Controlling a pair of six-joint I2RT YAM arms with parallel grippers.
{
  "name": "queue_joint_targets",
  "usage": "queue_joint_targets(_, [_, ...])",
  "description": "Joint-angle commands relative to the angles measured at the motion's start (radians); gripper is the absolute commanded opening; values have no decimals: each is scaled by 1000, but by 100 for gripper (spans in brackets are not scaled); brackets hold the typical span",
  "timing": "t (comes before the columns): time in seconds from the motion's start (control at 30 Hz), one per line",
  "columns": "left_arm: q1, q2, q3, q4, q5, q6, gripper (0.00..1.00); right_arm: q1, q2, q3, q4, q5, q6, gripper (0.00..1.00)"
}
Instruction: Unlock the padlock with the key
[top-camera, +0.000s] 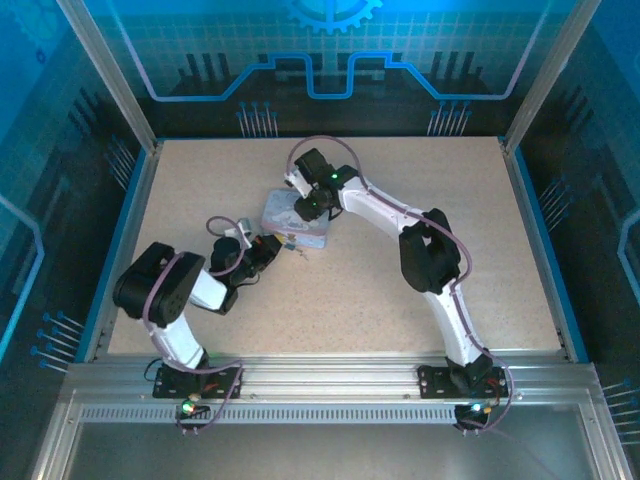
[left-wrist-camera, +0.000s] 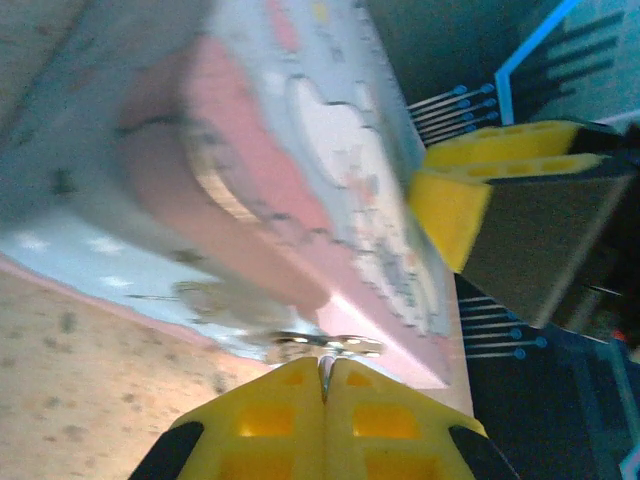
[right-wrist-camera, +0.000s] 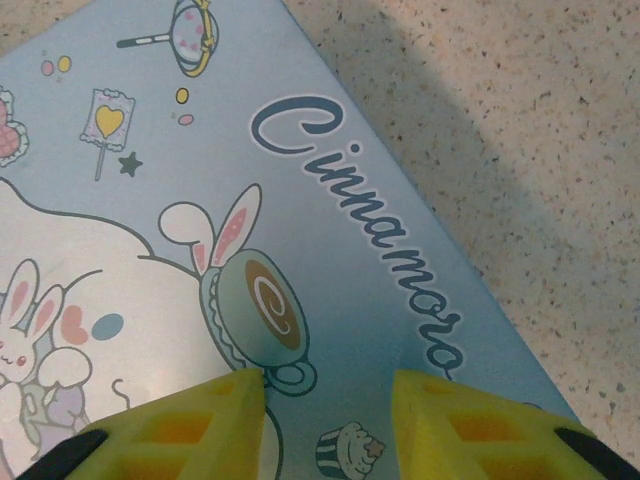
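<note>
Speckled surface (right-wrist-camera: 560, 120); right wrist view: my right gripper (right-wrist-camera: 328, 390) spread over tin (right-wrist-camera: 330, 200); left wrist view: left gripper (left-wrist-camera: 325, 368) pinches key (left-wrist-camera: 330, 347).

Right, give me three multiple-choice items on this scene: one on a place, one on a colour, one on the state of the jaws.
1. Where are the right jaws?
A) over the cartoon tin
B) at the table's far right edge
C) at the table's near edge

2. What colour are the finger pads?
A) red
B) yellow
C) green

3. How do the left jaws stand?
A) wide open and empty
B) open around the tin
C) shut on a thin metal key

Answers:
1 A: the right wrist view looks down on the tin's printed lid between the parted jaws.
2 B: both wrist views show yellow pads.
3 C: in the left wrist view the pads meet at a seam, with what looks like the key pinched at their tips.
</note>
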Motion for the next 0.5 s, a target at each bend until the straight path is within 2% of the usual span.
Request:
queue_joint_targets(0.0, [-32, -158, 42, -235, 35, 148, 0, -10, -99, -34, -25, -55, 21, 39])
queue_joint_targets(0.23, [-115, -560, 186, -957, -20, 476, 0, -9, -299, -206, 48, -91, 52, 40])
queue_joint_targets(0.37, [-154, -686, 269, -1248, -20, 580, 0, -11, -415, -347, 80, -73, 74, 40])
queue_joint_targets(0.47, [-212, -723, 320, -1417, -37, 631, 0, -12, -518, -493, 129, -60, 99, 40])
